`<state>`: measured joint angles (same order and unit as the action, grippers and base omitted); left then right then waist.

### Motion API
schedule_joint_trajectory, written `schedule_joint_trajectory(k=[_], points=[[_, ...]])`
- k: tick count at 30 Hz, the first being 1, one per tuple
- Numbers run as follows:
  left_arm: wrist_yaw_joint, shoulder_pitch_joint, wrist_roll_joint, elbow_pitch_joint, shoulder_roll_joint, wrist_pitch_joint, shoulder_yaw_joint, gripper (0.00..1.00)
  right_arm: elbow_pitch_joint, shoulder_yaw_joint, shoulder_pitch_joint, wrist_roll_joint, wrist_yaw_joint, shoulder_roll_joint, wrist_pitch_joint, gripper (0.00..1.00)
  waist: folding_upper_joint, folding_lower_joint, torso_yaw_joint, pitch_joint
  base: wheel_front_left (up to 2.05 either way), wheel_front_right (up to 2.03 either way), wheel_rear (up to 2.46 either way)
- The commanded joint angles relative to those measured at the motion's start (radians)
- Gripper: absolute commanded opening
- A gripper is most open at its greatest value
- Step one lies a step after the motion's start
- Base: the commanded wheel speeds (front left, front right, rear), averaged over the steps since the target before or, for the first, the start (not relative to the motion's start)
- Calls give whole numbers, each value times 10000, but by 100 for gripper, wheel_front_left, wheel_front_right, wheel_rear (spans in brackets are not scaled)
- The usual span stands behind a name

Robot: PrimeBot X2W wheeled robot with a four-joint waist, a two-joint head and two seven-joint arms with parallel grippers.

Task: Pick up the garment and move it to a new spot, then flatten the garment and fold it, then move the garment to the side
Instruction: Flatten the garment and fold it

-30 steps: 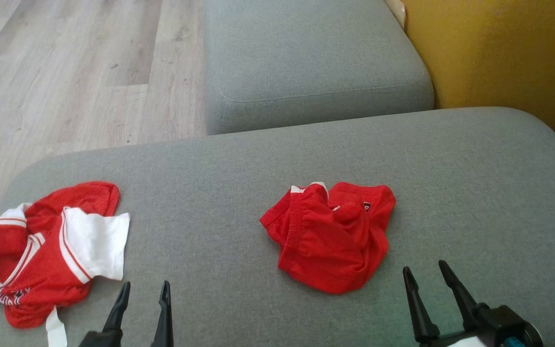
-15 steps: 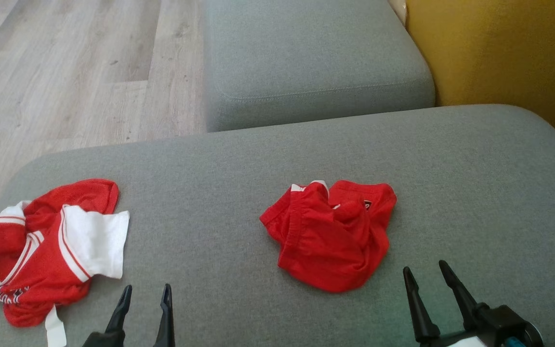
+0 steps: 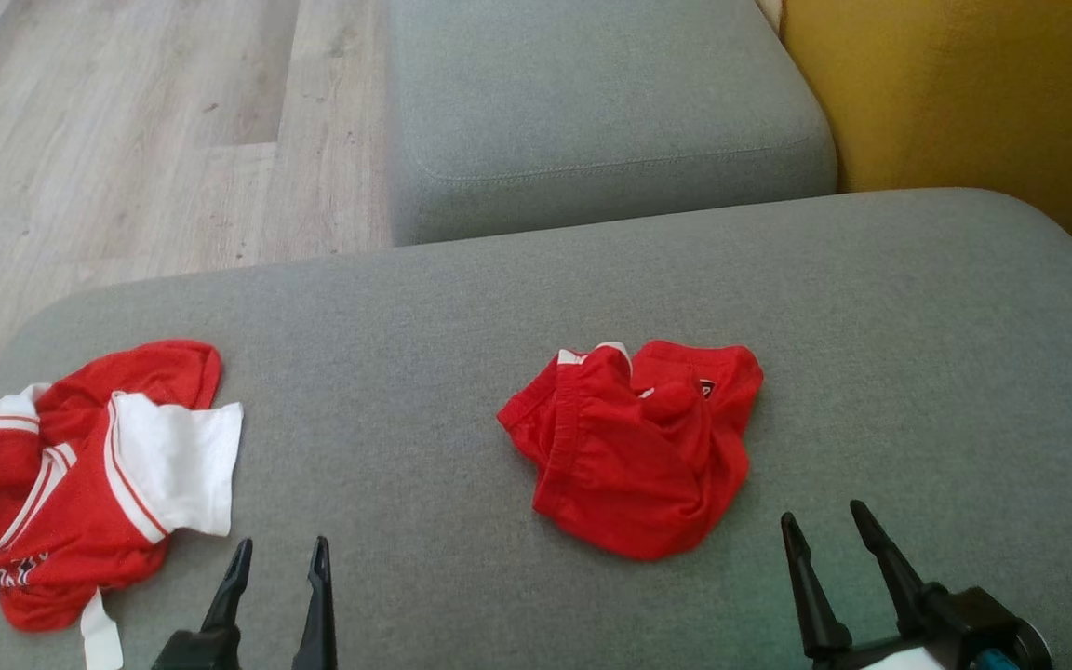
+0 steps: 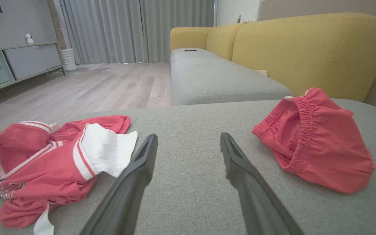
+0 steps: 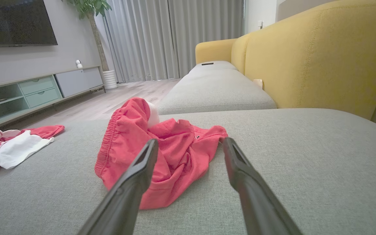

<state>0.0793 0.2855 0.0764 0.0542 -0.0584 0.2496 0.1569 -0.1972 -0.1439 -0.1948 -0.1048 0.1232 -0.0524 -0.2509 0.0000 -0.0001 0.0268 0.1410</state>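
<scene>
Head view, crumpled red shorts (image 3: pixel 636 448), elastic waistband

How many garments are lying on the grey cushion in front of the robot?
2. Crumpled red shorts lie near the middle of the grey cushion; a red-and-white jersey is bunched at its left end. Nothing seems hidden, though folds could conceal something small.

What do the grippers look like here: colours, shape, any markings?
Left gripper: two long matte-black jaws tapering to pointed tips, on a black base. Right gripper: same black tapered jaws, on a black housing with a small teal detail and a white part beneath. No markings discernible.
</scene>
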Motion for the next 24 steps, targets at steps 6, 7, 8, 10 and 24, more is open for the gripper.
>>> schedule_joint_trajectory(k=[6, 7, 8, 10, 24], points=[[54, -651, -55, -271, 81, 122, -266, 100, 264, -221, 568, 19, 75, -87, -109, 100, 0, 1, 13, -27, 0, 0, 0], [56, -666, -59, -261, 81, 122, -270, 100, 260, -223, 569, 19, 75, -85, -109, 100, 0, 1, 20, -29, 0, 0, 0], [59, -687, -60, -248, 81, 122, -269, 100, 258, -224, 570, 19, 75, -83, -109, 100, 0, 1, 27, -33, 0, 0, 0], [39, -763, 0, -217, 81, 122, -228, 100, 264, -228, 581, 28, 75, -80, -109, 100, 0, 1, 40, -57, 0, 0, 0], [-1656, -4392, 5329, 1819, 81, -270, 2164, 100, 417, -501, 1197, 92, 75, -326, -109, 100, 0, 1, 306, -1281, 0, 0, 0]])
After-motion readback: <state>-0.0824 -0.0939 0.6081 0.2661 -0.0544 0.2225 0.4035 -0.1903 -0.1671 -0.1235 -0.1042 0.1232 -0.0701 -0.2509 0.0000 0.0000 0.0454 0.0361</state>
